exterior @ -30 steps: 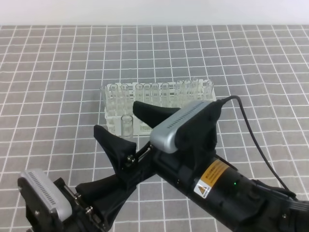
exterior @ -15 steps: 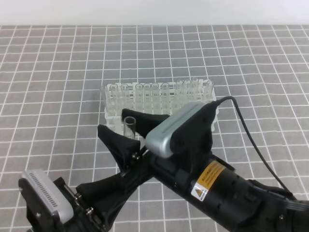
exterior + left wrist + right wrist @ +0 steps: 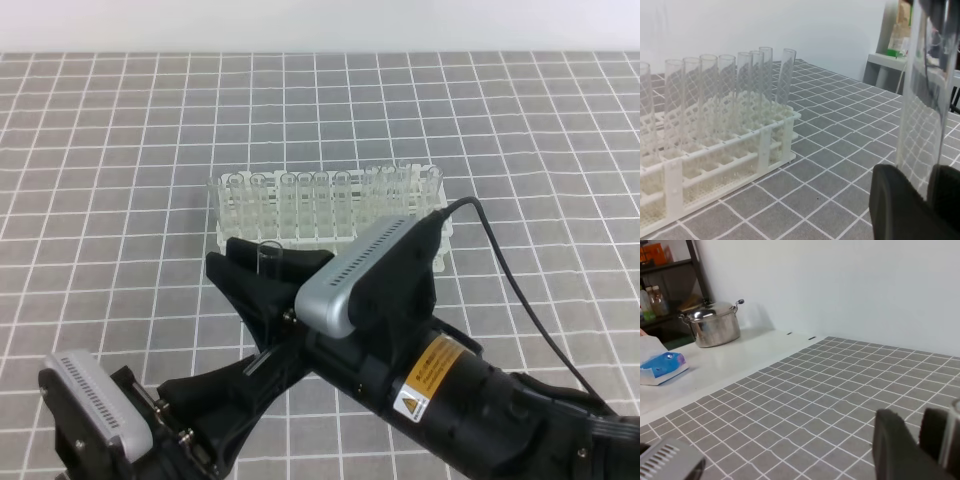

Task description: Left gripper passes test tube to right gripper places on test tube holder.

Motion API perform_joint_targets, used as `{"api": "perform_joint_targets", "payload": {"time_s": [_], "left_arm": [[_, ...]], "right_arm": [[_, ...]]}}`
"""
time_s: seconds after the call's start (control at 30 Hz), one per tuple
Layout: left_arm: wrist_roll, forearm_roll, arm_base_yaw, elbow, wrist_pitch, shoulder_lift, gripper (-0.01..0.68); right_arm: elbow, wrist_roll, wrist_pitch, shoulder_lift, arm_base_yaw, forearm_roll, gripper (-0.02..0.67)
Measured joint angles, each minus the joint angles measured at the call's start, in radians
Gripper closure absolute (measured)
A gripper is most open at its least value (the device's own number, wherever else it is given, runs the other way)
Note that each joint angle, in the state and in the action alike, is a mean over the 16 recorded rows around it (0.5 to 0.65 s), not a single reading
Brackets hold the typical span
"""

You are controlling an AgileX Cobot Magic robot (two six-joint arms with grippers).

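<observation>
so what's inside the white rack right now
The test tube holder holds a row of upright clear tubes along its far side; near holes look empty. In the high view the right gripper covers its front.

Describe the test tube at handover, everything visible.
The tube is clear, colourless, thin-walled, looks like glass or plastic, open at the top and upright. In the left wrist view its lower end sits between the left tool's black fingers. From above its rim shows at the right tool's fingers, just before the rack. Its bottom is hidden.
</observation>
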Motion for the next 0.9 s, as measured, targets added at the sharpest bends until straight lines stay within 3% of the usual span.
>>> {"api": "perform_joint_targets", "payload": {"time_s": [0.9], "left_arm": [[-0.158, 0.037, 0.0, 0.0, 0.017, 0.0, 0.635]], "right_arm": [[-0.001, -0.023, 0.044, -0.02, 0.0, 0.063, 0.64]]}}
